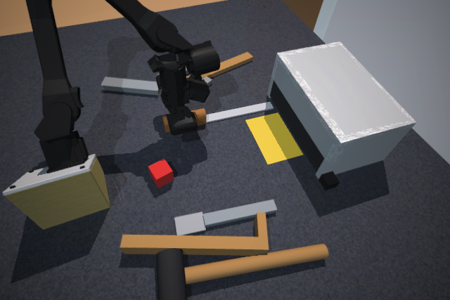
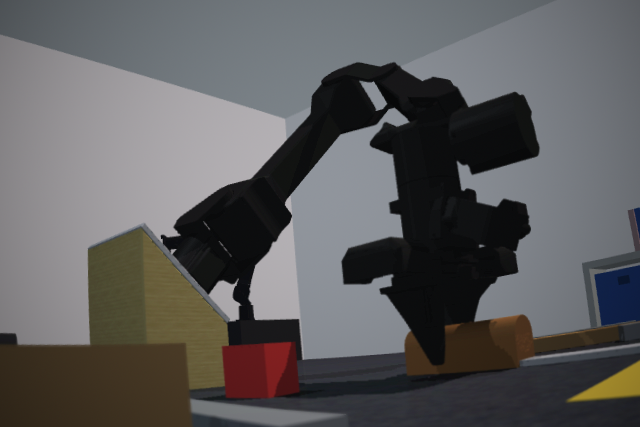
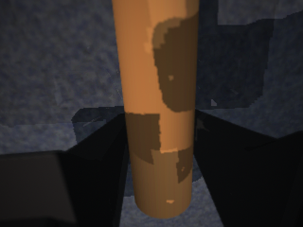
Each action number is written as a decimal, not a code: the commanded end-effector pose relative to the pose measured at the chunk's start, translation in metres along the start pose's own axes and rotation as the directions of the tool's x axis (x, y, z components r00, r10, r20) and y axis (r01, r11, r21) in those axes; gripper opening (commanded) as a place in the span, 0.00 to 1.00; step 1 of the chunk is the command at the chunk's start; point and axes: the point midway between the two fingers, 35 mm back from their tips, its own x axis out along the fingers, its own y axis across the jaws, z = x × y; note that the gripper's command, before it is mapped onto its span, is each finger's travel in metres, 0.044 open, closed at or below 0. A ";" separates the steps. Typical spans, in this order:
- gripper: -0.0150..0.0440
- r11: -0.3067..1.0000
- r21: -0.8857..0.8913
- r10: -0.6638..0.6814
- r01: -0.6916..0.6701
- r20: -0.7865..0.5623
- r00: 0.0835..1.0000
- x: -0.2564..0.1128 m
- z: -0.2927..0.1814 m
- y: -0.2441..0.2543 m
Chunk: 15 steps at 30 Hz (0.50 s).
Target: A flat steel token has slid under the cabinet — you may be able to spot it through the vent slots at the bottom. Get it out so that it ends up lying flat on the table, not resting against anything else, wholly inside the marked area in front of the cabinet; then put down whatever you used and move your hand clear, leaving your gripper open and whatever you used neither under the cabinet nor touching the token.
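Observation:
My gripper [image 1: 183,124] [image 2: 450,347] [image 3: 156,119] is shut on the orange handle [image 1: 200,116] [image 2: 483,343] [image 3: 158,71] of a tool with a long thin flat blade [image 1: 238,112] [image 2: 578,354]. The handle is low, at about table height. The blade points at the far-left end of the white cabinet [image 1: 345,89], its tip at the cabinet's front edge; whether the tip is under it I cannot tell. The yellow marked area [image 1: 261,140] [image 2: 620,381] lies in front of the cabinet, just nearer than the blade. The token is not visible in any view; the cabinet's front slot [image 1: 297,126] shows dark.
A red cube [image 1: 162,172] [image 2: 258,368] stands between the arm's base and the gripper. A grey bar [image 1: 131,86] and a wooden stick [image 1: 234,65] lie behind the gripper. Nearer lie a grey stepped bar [image 1: 236,213], an L-shaped wooden stick [image 1: 192,242] and a hammer [image 1: 254,263].

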 end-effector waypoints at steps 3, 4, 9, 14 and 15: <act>0.25 1.000 0.013 0.001 -0.001 0.000 1.000 0.000 0.009 0.000; 0.25 1.000 0.014 0.001 -0.001 0.000 1.000 0.000 0.010 0.000; 0.25 1.000 0.018 0.001 -0.001 0.000 1.000 0.000 0.016 0.000; 0.25 1.000 0.021 0.001 -0.001 0.000 1.000 0.000 0.022 0.000; 0.25 1.000 0.021 0.001 -0.001 0.000 1.000 -0.001 0.024 0.000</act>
